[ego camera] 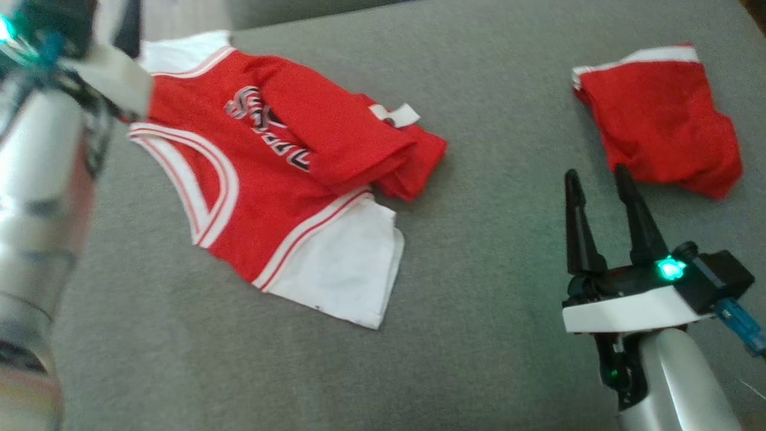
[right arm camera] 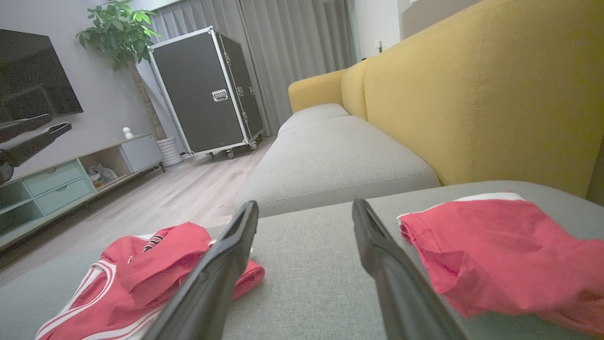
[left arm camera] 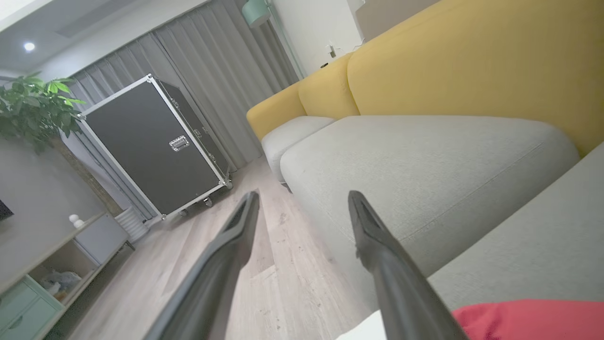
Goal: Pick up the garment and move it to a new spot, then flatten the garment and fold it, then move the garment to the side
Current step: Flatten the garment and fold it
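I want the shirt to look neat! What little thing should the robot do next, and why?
Probably send the right gripper over to the bunched red flap on the jersey and pull it flat. The flap lies folded across the lettering; that gripper is open, empty and on that side.

Quick tally: two red garments, a jersey [ego camera: 251,197] and a folded piece [ego camera: 658,120]. Two grippers, the left gripper [left arm camera: 304,194] and the right gripper [ego camera: 597,172], with two dark fingers each (so four in total). Three grey seat cushions [left arm camera: 415,165] in a row. One black case [right arm camera: 203,89], one plant [right arm camera: 118,23], one TV [right arm camera: 33,80], one ceiling light [left arm camera: 29,46].
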Tool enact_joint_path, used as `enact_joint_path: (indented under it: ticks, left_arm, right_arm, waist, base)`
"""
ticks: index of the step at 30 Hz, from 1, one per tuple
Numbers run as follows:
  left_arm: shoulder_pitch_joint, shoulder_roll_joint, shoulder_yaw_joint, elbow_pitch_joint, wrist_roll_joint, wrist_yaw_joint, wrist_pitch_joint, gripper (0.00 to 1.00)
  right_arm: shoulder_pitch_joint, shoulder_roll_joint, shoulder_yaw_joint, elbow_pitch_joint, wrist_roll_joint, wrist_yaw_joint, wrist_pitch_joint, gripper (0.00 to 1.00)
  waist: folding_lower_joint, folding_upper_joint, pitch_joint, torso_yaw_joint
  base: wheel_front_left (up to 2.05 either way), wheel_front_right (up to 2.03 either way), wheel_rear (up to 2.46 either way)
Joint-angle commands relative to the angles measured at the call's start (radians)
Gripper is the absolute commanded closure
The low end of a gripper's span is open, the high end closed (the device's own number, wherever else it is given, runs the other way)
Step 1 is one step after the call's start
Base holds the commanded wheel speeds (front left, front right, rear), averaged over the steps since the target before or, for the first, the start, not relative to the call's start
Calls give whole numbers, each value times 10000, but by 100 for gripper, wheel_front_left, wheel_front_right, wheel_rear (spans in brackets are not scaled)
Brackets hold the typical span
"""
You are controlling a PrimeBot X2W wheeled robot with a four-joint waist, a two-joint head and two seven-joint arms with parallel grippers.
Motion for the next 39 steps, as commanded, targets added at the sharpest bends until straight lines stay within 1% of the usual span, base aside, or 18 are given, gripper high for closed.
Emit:
enact_joint_path:
  ticks: [1, 7, 11, 15, 16, 18, 20, 21, 24, 29, 31, 36, 39]
  left_arm:
    - [50, 270, 433, -490, -170, -7, -86, 0]
    - [2021, -234, 733, -1821, -640, -42, -91, 0]
    - [3362, -521, 1032, -2795, -976, 259, -91, 0]
    - [4983, -750, 1107, -3552, -1263, 555, -92, 0]
    - [4983, -750, 1107, -3552, -1263, 555, -92, 0]
    - [5834, -891, 1116, -3871, -1451, 741, -92, 0]
    - [6623, -1032, 1138, -4207, -1649, 956, -92, 0]
    - [7275, -1156, 1142, -4524, -1814, 1138, -92, 0]
    - [7866, -1220, 1113, -4861, -1921, 1362, -76, 0]
    - [7899, -1150, 1171, -5221, -1919, 1644, 36, 0]
    - [7905, -1209, 1141, -5326, -1962, 1665, 116, 0]
    - [7865, -1575, 854, -5362, -2013, 1634, 393, 0]
    - [7731, -1823, 652, -5071, -2037, 1650, 772, 0]
  right_arm:
    - [-41, -45, 96, -274, -88, -9, -107, 0]
    - [322, -45, -491, -15, -358, -9, -107, 0]
    - [555, -45, -970, 122, -513, -9, -107, 0]
    - [768, -45, -1075, 253, -562, -9, -107, 0]
    - [768, -45, -1075, 253, -562, -9, -107, 0]
    - [870, -45, -1043, 296, -499, -9, -107, 0]
    - [969, -45, -984, 308, -398, -9, -107, 0]
    - [1037, -45, -923, 301, -315, -9, -107, 0]
    - [1080, -45, -826, 289, -246, -9, -107, 0]
    - [1083, -45, -740, 279, -311, -9, -107, 0]
    - [1037, -45, -769, 265, -326, -9, -107, 0]
    - [926, -45, -674, 214, -301, -9, -107, 0]
    - [844, -45, -616, 195, -270, -9, -107, 0]
  waist:
    - [0, 0, -533, 571]
    - [0, 0, -1390, 1667]
    - [0, 0, -1863, 2325]
    - [0, 0, -2265, 2673]
    - [0, 0, -2265, 2673]
    - [0, 0, -2426, 2746]
    - [0, 0, -2507, 2766]
    - [0, 0, -2536, 2758]
    - [0, 0, -2537, 2710]
    - [0, 0, -2425, 2509]
    - [0, 0, -2347, 2381]
    - [0, 0, -2107, 2032]
    - [0, 0, -1915, 1801]
  base:
    - [0, 0, 0]
    - [0, 0, 0]
    - [0, 0, 0]
    - [0, 0, 0]
    - [0, 0, 0]
    - [0, 0, 0]
    - [0, 0, 0]
    - [0, 0, 0]
    - [0, 0, 0]
    - [0, 0, 0]
    - [0, 0, 0]
    - [0, 0, 0]
    - [0, 0, 0]
